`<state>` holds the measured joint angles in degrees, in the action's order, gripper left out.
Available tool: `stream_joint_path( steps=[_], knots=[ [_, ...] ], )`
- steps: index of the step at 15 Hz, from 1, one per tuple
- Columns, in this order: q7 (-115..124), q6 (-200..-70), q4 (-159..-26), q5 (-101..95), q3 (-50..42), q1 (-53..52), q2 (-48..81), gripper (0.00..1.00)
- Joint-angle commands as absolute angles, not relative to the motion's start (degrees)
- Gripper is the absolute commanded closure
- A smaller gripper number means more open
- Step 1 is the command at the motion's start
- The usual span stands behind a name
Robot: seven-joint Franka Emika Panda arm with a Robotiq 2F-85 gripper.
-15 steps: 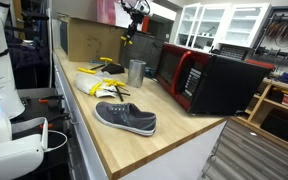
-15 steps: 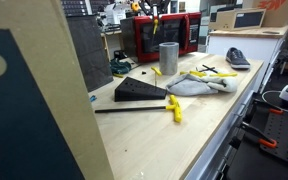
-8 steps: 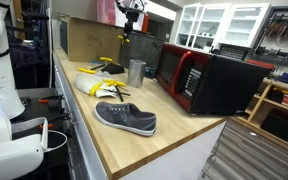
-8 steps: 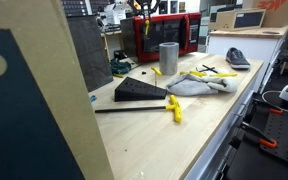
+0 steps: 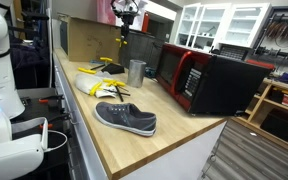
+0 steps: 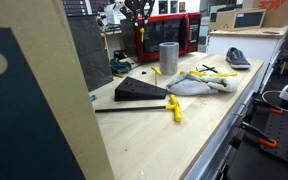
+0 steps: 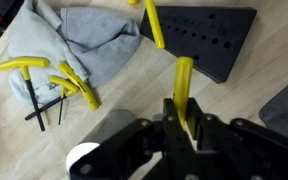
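Drifting away from the microwave [image 5: 209, 78] since a second ago, my tool [image 7: 184, 128] grips the yellow-handled key [image 7: 183, 85]; I should keep it steady above the bench [image 7: 246, 105].

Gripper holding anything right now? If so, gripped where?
Yes. The gripper is shut on a yellow-handled tool, pinched by one end of its yellow handle; the rest of the handle sticks out past the fingertips.

A workshop: wooden workbench [image 5: 184, 135], yellow-handled hex keys [image 7: 44, 75], tool wall [image 5: 284, 35].
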<state>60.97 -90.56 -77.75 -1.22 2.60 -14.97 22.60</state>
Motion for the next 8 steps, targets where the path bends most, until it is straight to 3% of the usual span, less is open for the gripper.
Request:
stream_joint_path(
  steps=[1, 6, 7, 8],
  knots=[
    [61.0, -90.1, -77.1, -1.4, 3.0, -14.7, 23.3, 0.84],
    [60.9, -89.7, -76.3, -1.3, 2.9, -14.4, 24.1, 0.84],
    [60.9, -89.6, -76.2, -1.3, 2.9, -14.5, 24.1, 0.96],
    [61.3, -89.4, -75.8, -2.3, 2.8, -14.9, 24.6, 0.96]
  ],
)
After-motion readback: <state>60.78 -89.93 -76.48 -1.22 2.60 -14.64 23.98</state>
